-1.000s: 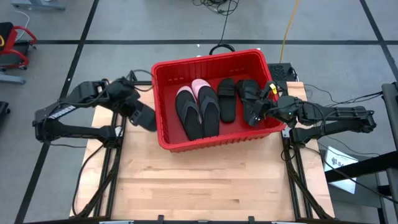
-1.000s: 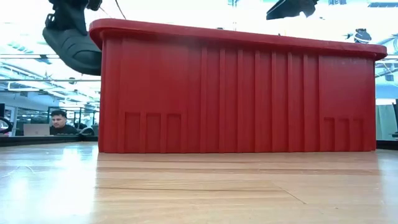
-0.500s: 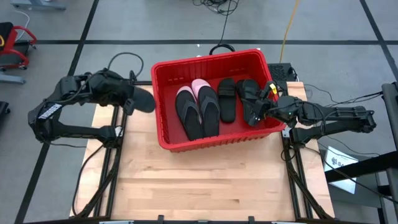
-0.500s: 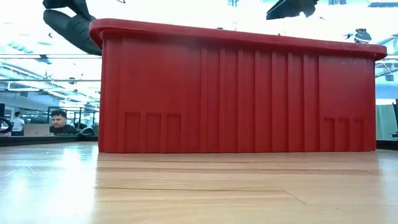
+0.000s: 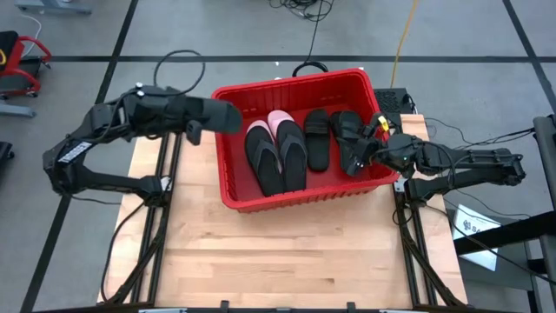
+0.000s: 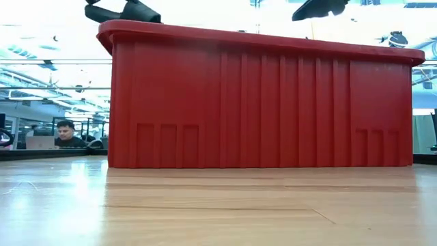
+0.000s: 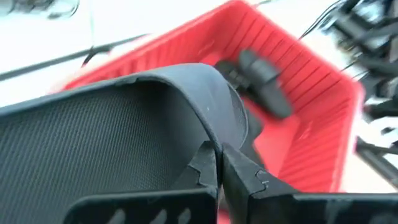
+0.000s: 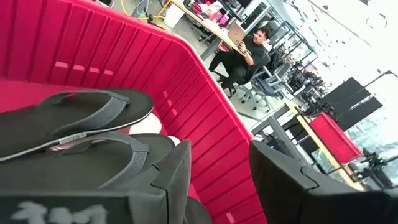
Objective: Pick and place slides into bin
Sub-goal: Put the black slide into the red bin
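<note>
A black slide hangs over the left rim of the red bin, with my left gripper shut on it. In the low view the slide shows just above the bin's left corner. On the bin's floor lie a pair of black flip-flops, a black slide and more black ones. My right gripper hovers open over the bin's right part, its fingers above a black sandal. My left gripper pinches a thin dark edge of the slide between its two shut fingers; which part of the slide this is, I cannot tell. The fingers come from the table's left, slanting down. The slide is lifted clear and reaches out nearly level over the bin's left rim.
The bin stands on the far half of the wooden table; the near half is bare wood. Cables trail behind the left arm. A man sits at a desk in the room beyond the table.
My left gripper has risen and gone toward the bin, tipping up from steeply downward to a middle slant. The black slide came up from beside the bin's left wall, where it hung low, and now lies nearly level over the left rim.
</note>
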### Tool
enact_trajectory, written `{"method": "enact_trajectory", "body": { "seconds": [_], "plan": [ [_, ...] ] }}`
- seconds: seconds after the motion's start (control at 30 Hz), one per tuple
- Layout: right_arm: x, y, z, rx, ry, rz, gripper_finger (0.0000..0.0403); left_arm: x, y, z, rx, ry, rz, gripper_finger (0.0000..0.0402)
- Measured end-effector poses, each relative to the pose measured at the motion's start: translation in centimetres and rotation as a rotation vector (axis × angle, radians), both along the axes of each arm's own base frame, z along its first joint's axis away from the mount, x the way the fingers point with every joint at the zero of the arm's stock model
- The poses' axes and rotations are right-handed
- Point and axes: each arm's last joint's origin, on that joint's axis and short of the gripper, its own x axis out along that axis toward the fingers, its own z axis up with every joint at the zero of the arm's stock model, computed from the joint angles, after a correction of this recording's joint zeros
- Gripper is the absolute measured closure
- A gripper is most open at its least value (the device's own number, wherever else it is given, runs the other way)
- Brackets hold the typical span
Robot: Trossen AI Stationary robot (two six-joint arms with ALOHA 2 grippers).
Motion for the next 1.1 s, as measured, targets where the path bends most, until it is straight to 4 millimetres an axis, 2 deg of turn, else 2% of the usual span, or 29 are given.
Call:
{"method": "enact_trajectory", "body": {
  "seconds": [0.13, 0.4, 0.57, 0.9, 1.1],
  "plan": [
    [0.0, 0.0, 0.0, 0.046, -0.034, -0.001, 0.0252, 2.6, 0.4, 0.7, 0.059, -0.105, -0.041, 0.0401],
    [0.6, 0.5, 1.3, 0.206, -0.249, 0.18, 0.0252, 8.4, 0.8, 2.5, 0.278, -0.357, -0.128, 0.0401],
    [1.4, 0.8, 1.6, 0.182, -0.268, 0.295, 0.0252, 11.6, 0.7, 3.2, 0.38, -0.511, -0.161, 0.0401],
    [3.8, 0.7, 2.6, 0.086, -0.43, 0.309, 0.0252, 16.4, 0.2, 3.0, 0.436, -0.754, -0.256, 0.0401],
    [3.8, 0.7, 3.6, 0.049, -0.534, 0.312, 0.0252, 18.2, -0.5, 2.4, 0.425, -0.825, -0.274, 0.0401]
  ]
}}
